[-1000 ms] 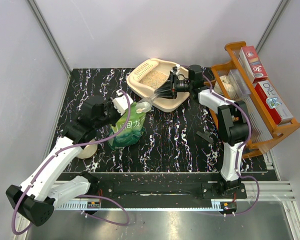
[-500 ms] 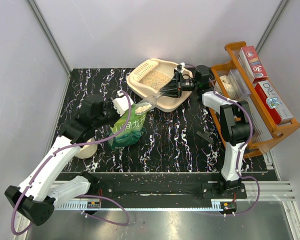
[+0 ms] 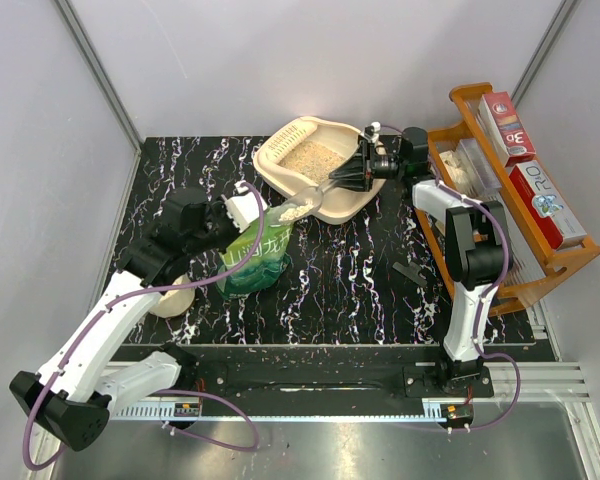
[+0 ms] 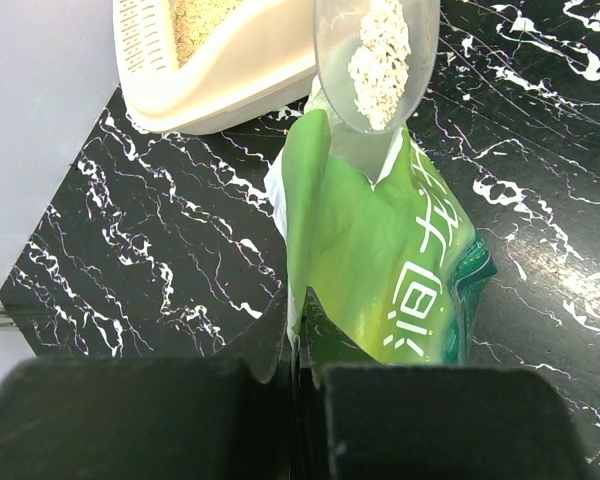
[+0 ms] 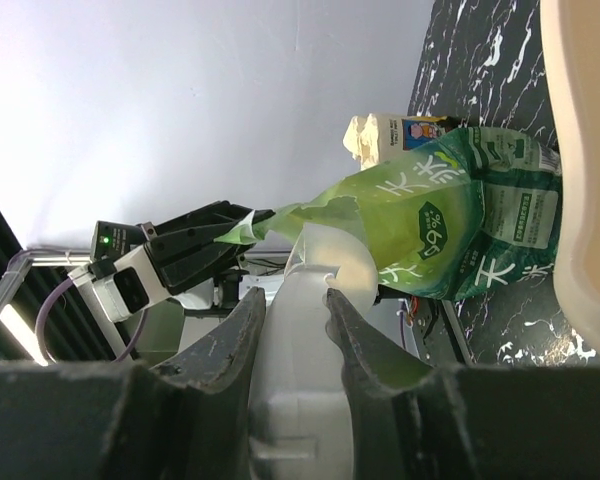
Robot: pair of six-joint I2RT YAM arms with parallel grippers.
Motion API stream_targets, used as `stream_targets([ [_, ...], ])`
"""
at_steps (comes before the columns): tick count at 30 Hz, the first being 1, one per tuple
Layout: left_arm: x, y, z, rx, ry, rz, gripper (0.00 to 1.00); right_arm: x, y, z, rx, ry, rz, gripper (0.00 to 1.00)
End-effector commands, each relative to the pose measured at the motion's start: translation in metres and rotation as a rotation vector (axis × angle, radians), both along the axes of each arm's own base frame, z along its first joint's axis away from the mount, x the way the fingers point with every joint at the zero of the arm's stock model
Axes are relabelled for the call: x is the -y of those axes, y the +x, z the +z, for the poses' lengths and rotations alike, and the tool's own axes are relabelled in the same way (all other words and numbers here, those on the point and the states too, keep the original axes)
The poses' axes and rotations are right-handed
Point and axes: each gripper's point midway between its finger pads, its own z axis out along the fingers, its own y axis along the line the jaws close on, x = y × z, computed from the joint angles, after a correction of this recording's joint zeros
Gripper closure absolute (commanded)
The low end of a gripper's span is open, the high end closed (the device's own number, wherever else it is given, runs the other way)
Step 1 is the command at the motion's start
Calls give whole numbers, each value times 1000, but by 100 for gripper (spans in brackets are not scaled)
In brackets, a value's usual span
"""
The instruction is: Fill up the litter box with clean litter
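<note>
The cream litter box sits at the back centre with pale clean litter in it. It also shows in the left wrist view. My right gripper is shut on the handle of a translucent scoop. The scoop holds a little litter above the mouth of the green bag, just in front of the box's near rim. My left gripper is shut on the bag's top edge and holds the bag upright.
An orange wooden rack with boxes stands along the right edge. A carton with a cream top stands at the left, under my left arm. A small black object lies on the table by my right arm.
My right gripper has drawn back to the right, and the scoop has come out of the bag's mouth toward the litter box with litter in it. The left gripper has stayed on the bag.
</note>
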Motion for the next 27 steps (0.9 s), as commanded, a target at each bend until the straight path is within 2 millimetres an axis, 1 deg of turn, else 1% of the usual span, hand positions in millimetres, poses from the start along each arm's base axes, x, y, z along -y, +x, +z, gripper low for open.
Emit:
stream_targets([
  [1,2,14,56,172,-70,6,100,7,8,34,96,15,9,100],
  [2,1,14,56,171,-69,8,100,11,14,42,115,16,-5,100],
  [4,1,14,56,172,-69,9,100,17,23,43,114,9,-26,100],
  [5,1,14,56,171,-68,11,100,19,27,49,131,10,-30,100],
  [7,-1,15,57,174,-67,15,100,27,34,49,127,4,-50,100],
  [8,-1,15,56,170,-66,17,100,29,37,52,136,4,-56,100],
  [9,-2,15,57,171,-65,19,100,34,43,51,125,-1,-77,100],
  [12,-2,14,57,166,-63,16,100,42,55,51,115,-11,-121,100],
  [16,-3,12,57,154,-58,13,100,58,81,51,124,-44,-235,100],
  [17,-3,12,57,156,-56,13,100,60,87,57,176,-56,-257,100],
  [18,-4,13,59,158,-58,15,100,64,94,55,167,-76,-295,100],
  [19,-4,13,59,159,-57,15,100,65,99,57,192,-85,-312,100],
  [20,-3,13,59,155,-60,13,100,66,103,64,250,-95,-324,100],
  [22,-2,12,60,157,-66,7,100,69,113,61,246,-132,-369,100],
  [23,-1,12,60,152,-70,6,100,70,117,65,290,-147,-383,100],
  [25,0,9,58,143,-70,-10,100,74,126,57,269,-206,-435,100],
  [26,-1,8,58,145,-71,-13,100,79,135,56,320,-251,-476,100],
  [27,-1,7,57,141,-71,-14,100,82,135,49,296,-289,-487,100],
])
